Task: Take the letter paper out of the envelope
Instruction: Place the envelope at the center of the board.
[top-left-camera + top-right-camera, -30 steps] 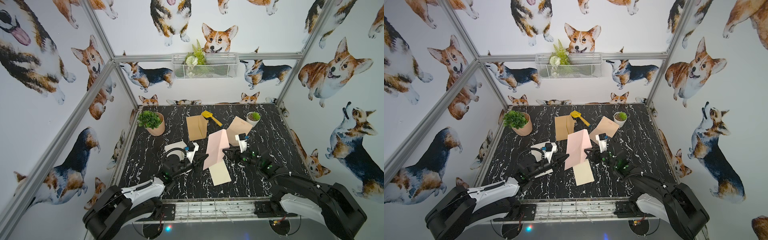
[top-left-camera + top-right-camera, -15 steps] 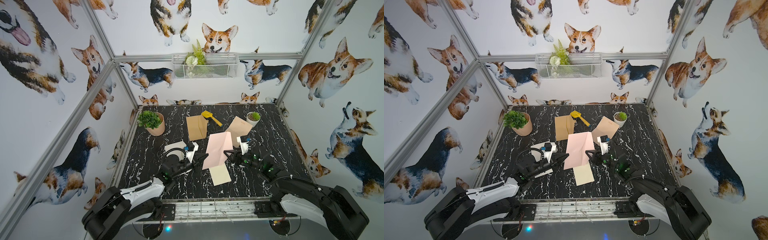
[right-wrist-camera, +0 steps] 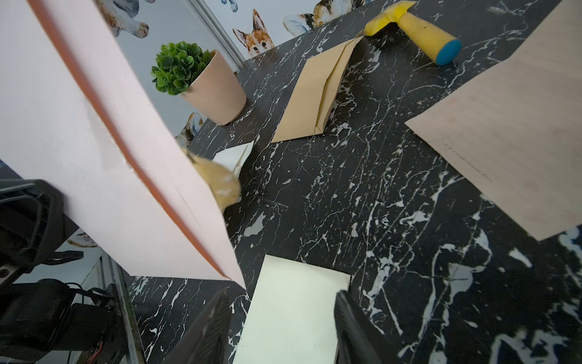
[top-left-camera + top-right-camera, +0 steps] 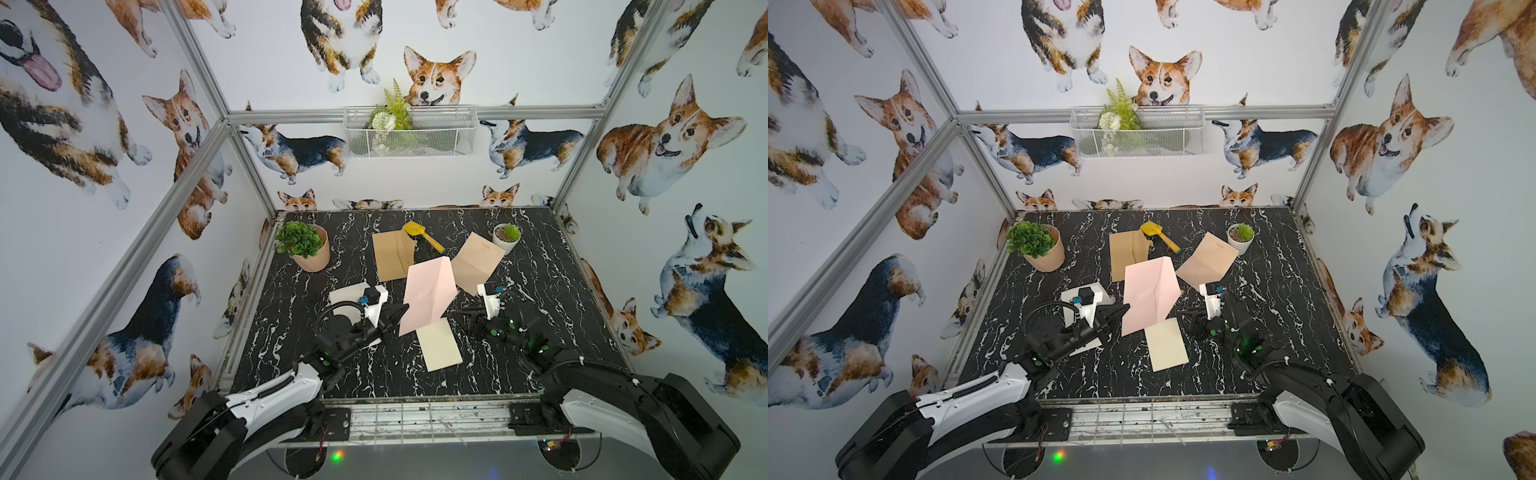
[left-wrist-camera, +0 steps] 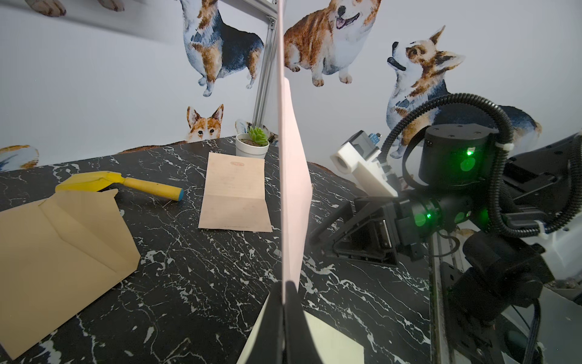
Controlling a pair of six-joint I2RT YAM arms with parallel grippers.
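Left gripper pinches the upright pink envelope at its left edge; cream letter paper lies flat on the table beneath, long axis front-to-back, nearest the half-open, empty right gripper.

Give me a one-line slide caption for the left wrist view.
Left tool shut on the pink envelope, seen edge-on above the marble table; right tool open beside it.

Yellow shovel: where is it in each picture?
In a top view: yellow shovel at the far middle of the table.
In a top view: there too.
Left wrist: shovel just behind the brown envelope.
Right wrist: shovel by that envelope's flap.
Landmark: the brown envelope beside its scoop.
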